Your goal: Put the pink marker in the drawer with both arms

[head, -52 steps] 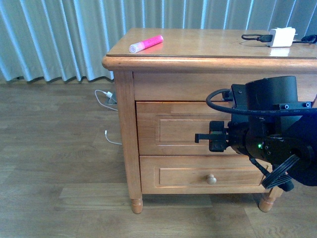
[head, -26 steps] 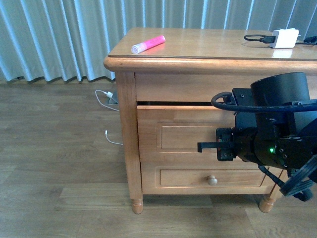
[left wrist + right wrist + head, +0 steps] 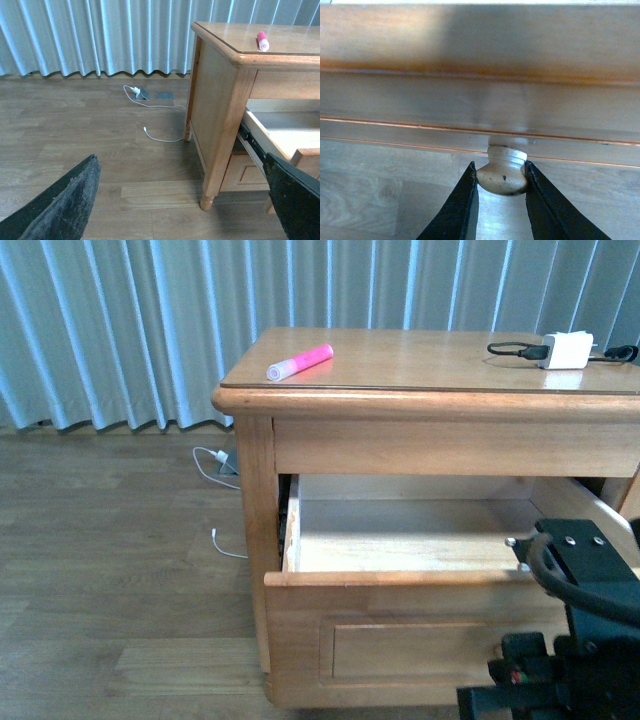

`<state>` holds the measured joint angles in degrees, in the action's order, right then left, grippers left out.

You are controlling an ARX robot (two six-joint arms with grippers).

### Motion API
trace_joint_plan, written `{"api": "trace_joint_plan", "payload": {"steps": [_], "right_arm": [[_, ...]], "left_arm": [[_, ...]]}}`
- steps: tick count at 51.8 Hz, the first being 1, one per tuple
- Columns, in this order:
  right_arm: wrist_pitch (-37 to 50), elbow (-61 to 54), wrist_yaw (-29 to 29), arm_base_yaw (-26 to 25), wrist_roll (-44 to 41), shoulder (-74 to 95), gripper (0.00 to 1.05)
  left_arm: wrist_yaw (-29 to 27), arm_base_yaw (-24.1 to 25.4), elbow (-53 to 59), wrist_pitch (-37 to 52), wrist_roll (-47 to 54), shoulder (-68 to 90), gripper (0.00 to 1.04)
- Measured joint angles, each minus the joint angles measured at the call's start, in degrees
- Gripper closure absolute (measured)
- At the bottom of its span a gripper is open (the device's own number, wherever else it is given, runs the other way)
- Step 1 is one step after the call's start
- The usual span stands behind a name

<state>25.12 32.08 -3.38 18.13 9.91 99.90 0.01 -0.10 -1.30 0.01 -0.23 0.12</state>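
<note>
Drawer (image 3: 400,578) now stands pulled well out vs. 1 s ago, when it was barely open; pale inside bare. Right gripper (image 3: 500,172) pinches the knob (image 3: 504,161), one jaw each side, touching it. Opening step looks about done.

Pink marker (image 3: 299,361) isn't picked yet. It lies flat on the nightstand top (image 3: 430,355), near the front-left corner, pale cap toward the front edge. Left gripper (image 3: 181,165) hangs off to the side w/ jaws spread wide, nothing between them, well apart from the marker.

Nxt move prob. needs the left arm up over that corner, jaws across the barrel, while the right keeps the drawer out.

Top is glossy wood, so the marker may roll. White charger (image 3: 567,349) w/ black cable sits by the back-right corner. Wood floor (image 3: 110,570), pale blue curtain (image 3: 120,330), white cables (image 3: 212,430) behind.
</note>
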Motion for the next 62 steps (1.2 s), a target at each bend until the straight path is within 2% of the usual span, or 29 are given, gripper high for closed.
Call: {"api": "trace_joint_plan", "payload": {"steps": [8,10,13,21,30,33,37,50,55,62], "right_arm": [[-0.46,-7.13,2.75,0.0,-0.04,-6.69,0.82],[-0.44,-8.17,2.71,-0.04,0.04,-8.09,0.74],[-0.57,-9.22,1.99,-0.35,0.31,-9.84,0.68],[-4.94,-11.72,2.45,-2.43,0.83,-18.82,0.43],[-16.24,-13.53,5.97,-4.07,1.29,-34.95,0.12],[-19.43,-13.64,6.36,-4.52,1.62,-39.63,0.06],[-23.8,-13.68,6.29,-5.18,1.62,-46.6,0.09],[-35.01,-14.86,7.3,-6.67,1.05,-67.41,0.08],[-37.13,-16.31,9.51,-10.91,1.53,-73.61,0.08],[-37.38,-16.61,9.51,-12.55,1.97,-74.9,0.08]], "left_arm": [[0.0,0.0,0.0,0.0,0.0,0.0,0.06],[0.0,0.0,0.0,0.0,0.0,0.0,0.06],[0.0,0.0,0.0,0.0,0.0,0.0,0.06],[0.0,0.0,0.0,0.0,0.0,0.0,0.06],[0.0,0.0,0.0,0.0,0.0,0.0,0.06],[0.0,0.0,0.0,0.0,0.0,0.0,0.06],[0.0,0.0,0.0,0.0,0.0,0.0,0.06],[0.0,0.0,0.0,0.0,0.0,0.0,0.06],[0.0,0.0,0.0,0.0,0.0,0.0,0.06],[0.0,0.0,0.0,0.0,0.0,0.0,0.06]]}}
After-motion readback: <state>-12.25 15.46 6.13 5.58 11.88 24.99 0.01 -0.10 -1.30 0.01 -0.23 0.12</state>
